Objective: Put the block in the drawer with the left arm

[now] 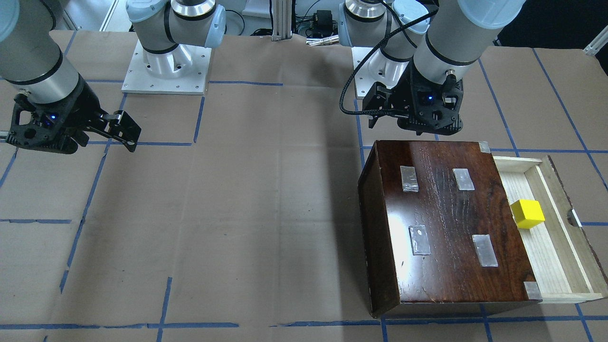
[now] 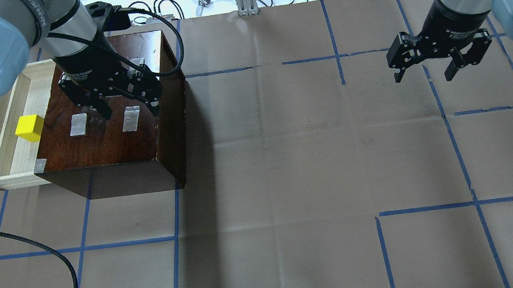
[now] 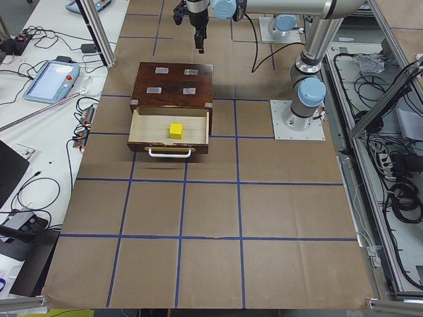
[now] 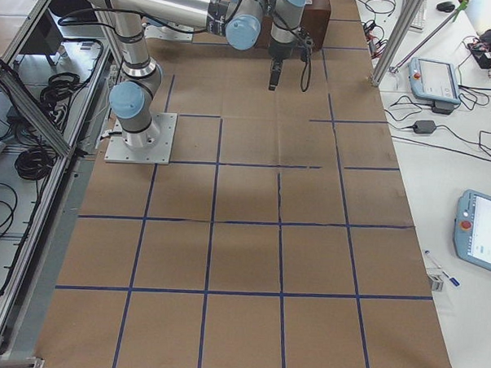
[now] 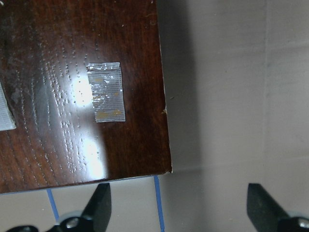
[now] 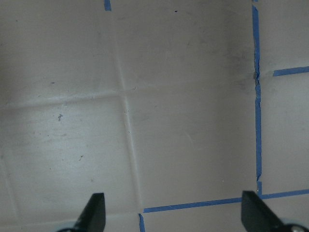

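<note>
The yellow block (image 1: 527, 213) lies inside the pulled-out pale wood drawer (image 1: 560, 256) of the dark-brown box (image 1: 441, 218). The block also shows in the overhead view (image 2: 30, 128) and the exterior left view (image 3: 176, 130). My left gripper (image 2: 129, 107) is open and empty. It hovers above the box's taped top (image 5: 58, 72), near the box's edge away from the drawer, well apart from the block. Its fingertips (image 5: 99, 203) stand wide apart in the left wrist view. My right gripper (image 2: 423, 76) is open and empty over bare brown paper at the far side of the table.
Blue tape lines cross the brown paper table cover (image 2: 286, 160). A black cable (image 2: 38, 246) hangs in a loop from my left arm. The arm base plates (image 1: 166, 71) stand at the robot's edge of the table. The drawer's white handle (image 3: 170, 154) sticks out past the drawer front.
</note>
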`<control>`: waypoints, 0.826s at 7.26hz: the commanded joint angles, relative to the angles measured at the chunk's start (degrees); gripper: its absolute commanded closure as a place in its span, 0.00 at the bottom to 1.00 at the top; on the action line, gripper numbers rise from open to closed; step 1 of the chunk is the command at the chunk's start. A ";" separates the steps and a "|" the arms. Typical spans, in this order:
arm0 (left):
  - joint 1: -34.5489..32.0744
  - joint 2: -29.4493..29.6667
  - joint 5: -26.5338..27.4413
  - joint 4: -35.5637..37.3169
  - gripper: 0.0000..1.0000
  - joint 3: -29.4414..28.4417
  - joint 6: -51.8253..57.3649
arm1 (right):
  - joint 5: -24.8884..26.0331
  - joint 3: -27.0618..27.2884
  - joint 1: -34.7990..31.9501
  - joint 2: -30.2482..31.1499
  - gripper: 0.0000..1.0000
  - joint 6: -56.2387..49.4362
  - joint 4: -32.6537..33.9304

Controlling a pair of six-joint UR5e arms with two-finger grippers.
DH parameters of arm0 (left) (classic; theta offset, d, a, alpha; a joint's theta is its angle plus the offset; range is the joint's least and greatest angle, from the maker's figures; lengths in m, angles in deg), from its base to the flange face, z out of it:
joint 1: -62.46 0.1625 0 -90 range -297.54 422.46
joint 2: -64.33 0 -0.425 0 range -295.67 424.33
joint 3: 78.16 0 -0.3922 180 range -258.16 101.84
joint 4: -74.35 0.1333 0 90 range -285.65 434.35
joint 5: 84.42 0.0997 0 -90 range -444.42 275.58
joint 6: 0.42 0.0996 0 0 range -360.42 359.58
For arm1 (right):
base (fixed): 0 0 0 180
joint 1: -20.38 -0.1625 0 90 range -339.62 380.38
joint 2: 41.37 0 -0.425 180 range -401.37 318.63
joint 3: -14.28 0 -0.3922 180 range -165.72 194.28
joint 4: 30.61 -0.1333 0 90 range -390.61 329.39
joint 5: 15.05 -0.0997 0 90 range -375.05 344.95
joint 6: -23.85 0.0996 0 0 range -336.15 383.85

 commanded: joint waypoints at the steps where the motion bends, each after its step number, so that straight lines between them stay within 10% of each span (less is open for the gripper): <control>1: 0.07 0.34 0.08 -0.01 0.01 0.04 0.25 | 0.00 -0.06 0.00 0.03 0.00 0.00 0.00; 6: 0.07 0.43 0.08 -0.01 0.01 0.04 -0.01 | 0.00 0.03 0.00 0.03 0.00 0.00 0.00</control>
